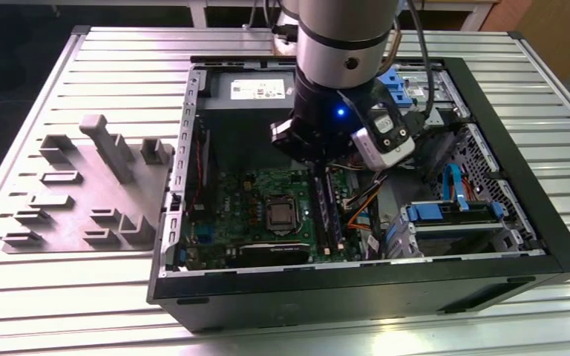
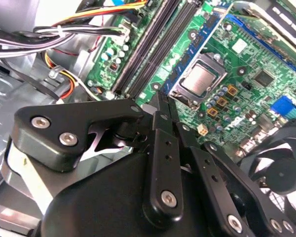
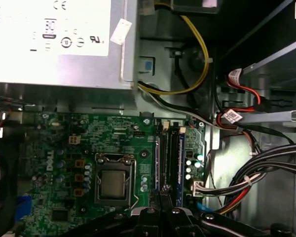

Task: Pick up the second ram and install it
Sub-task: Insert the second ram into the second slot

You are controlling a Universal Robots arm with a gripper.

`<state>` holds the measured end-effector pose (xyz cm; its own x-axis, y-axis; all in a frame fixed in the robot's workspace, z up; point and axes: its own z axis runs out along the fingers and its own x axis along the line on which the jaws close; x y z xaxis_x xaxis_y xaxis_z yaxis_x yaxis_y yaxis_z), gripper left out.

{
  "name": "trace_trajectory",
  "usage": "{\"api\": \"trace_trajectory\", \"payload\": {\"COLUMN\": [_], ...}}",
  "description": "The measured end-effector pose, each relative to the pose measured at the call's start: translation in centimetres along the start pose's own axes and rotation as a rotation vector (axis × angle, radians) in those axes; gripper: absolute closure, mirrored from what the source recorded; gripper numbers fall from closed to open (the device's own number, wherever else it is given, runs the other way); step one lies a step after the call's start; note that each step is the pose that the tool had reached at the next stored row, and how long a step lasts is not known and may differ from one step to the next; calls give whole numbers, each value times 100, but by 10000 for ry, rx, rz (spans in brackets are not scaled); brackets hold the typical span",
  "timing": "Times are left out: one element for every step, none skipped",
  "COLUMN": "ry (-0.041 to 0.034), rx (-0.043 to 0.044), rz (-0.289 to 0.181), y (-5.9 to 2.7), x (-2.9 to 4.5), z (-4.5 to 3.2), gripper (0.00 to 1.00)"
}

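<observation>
One arm (image 1: 340,44), one end effector (image 2: 164,101), one computer case (image 1: 364,300), one green board (image 1: 250,200), one power-supply box (image 3: 54,49), one fixture (image 1: 87,196)

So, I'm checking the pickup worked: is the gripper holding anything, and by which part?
Apparently a RAM stick: the black gripper has its jaws shut together above the green circuit board, with the stick between them.

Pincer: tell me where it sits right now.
In the second wrist view the pincer is over the green board, at the end of its long black slots, beside the processor socket.
</observation>
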<state>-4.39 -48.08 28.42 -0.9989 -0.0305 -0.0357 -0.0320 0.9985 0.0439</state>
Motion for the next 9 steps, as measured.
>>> {"api": "trace_trajectory", "payload": {"ry": [-1,-2,-2,-5,-7,-9,-11,-14,-16], "rx": [-2,-3,-5,-8,-7,-9,-10,-13,-15], "rz": [19,37,61,104,152,200,249,298,346], "y": [-1,-1,-2,-3,-3,-4,-5,-5,-6], "x": [-11,-23,-31,-35,-39,-42,-46,-49,-52], "z": [8,17,27,38,48,58,69,81,93], "gripper": [89,89,89,89,89,89,89,89,89]}}
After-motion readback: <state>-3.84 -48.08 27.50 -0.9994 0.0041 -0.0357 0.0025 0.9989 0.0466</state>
